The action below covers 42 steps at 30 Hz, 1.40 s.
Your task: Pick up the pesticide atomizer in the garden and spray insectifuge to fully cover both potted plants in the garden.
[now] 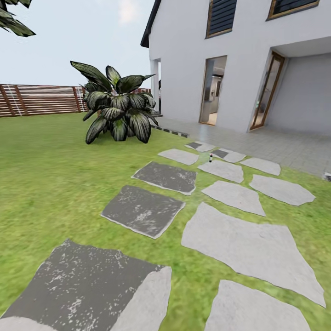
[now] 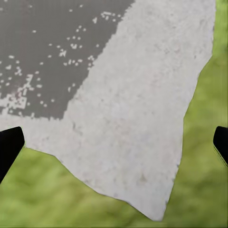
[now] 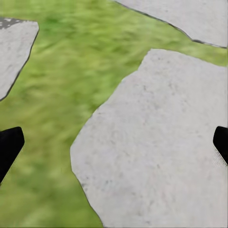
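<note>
Small dark object (image 1: 210, 158), possibly the pesticide atomizer, standing far ahead among the stepping stones (image 1: 250, 248) near the house (image 1: 239, 69); presumably light and rigid, best gripped around its body; both grippers spread, empty.

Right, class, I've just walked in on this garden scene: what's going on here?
Nothing is being handled yet. The head view looks over a lawn crossed by stepping stones toward a white house, with a big dark-leaved plant and a slat fence behind. A tiny object stands on the path, too small to identify. Both wrist cameras look down on stone and grass, fingertips spread wide, holding nothing.
</note>
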{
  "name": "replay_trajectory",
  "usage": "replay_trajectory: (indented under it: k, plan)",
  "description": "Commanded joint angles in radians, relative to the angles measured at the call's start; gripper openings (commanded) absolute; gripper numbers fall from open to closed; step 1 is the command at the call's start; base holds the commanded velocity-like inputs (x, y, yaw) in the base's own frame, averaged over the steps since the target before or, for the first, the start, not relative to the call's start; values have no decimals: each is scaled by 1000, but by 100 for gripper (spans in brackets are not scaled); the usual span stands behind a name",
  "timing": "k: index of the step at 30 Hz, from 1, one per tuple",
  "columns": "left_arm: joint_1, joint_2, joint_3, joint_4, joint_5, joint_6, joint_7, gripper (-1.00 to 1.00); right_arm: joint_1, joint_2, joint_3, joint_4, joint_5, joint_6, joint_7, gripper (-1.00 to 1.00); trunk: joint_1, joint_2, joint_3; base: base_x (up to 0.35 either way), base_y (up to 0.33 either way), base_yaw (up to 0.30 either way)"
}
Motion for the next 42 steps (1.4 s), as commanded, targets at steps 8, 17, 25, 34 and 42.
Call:
replay_trajectory:
  k: [8,17,25,34,42]
  plan:
    - [-1,0,1,1,-7,-3,0,100,-1,-1,0,1,1,-3,0,100,0,0,-1,339,0,0]
    - [0,0,1,1,-7,-3,0,100,-1,0,0,1,-1,-3,-1,100,0,0,-1,339,0,0]
    - [0,0,0,1,-7,-3,0,100,-1,0,0,1,-1,-3,-1,100,0,0,-1,339,0,0]
    - [0,0,0,1,-7,-3,0,100,-1,0,0,1,-1,-3,-1,100,0,0,-1,339,0,0]
    - [0,0,0,1,-7,-3,0,100,-1,2,0,1,-1,-3,-1,100,0,0,-1,339,0,0]
